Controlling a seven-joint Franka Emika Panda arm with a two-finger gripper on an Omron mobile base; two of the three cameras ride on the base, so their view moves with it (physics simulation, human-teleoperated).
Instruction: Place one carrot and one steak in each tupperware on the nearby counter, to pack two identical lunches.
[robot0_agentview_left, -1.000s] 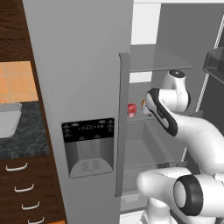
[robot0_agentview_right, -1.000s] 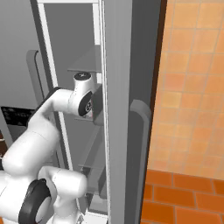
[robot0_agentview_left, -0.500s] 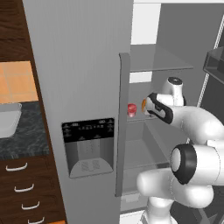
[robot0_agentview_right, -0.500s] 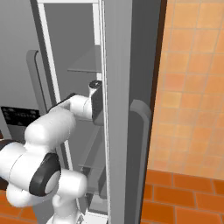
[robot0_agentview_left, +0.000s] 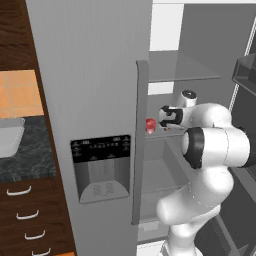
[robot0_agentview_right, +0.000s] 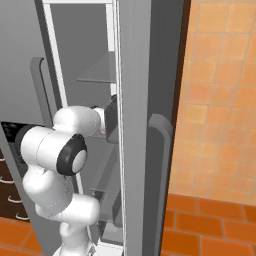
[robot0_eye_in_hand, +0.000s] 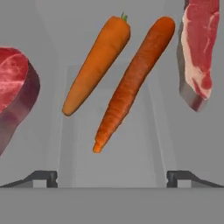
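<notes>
In the hand view, two orange carrots (robot0_eye_in_hand: 98, 63) (robot0_eye_in_hand: 131, 83) lie side by side on the grey fridge shelf (robot0_eye_in_hand: 113, 148), straight ahead of my gripper (robot0_eye_in_hand: 111, 179). A red-pink steak (robot0_eye_in_hand: 15, 89) lies to their left and another steak (robot0_eye_in_hand: 199, 48) to their right. My fingertips (robot0_eye_in_hand: 43, 177) stand wide apart with nothing between them, a short way from the carrots. In the left base view the gripper (robot0_agentview_left: 165, 116) reaches into the open fridge at the shelf, beside a red steak (robot0_agentview_left: 150, 125). A light-grey tupperware (robot0_agentview_left: 9, 139) sits on the dark counter (robot0_agentview_left: 30, 160) at far left.
The closed grey fridge door (robot0_agentview_left: 95, 100) with its dispenser panel (robot0_agentview_left: 100, 167) stands between the shelf and the counter. The open right door (robot0_agentview_right: 145, 125) hides most of my hand in the right base view. Dark wood drawers (robot0_agentview_left: 27, 220) sit below the counter.
The arm has folded, its elbow swinging up and toward the cameras. The hand stays at the fridge shelf with its jaws open. The food has not moved.
</notes>
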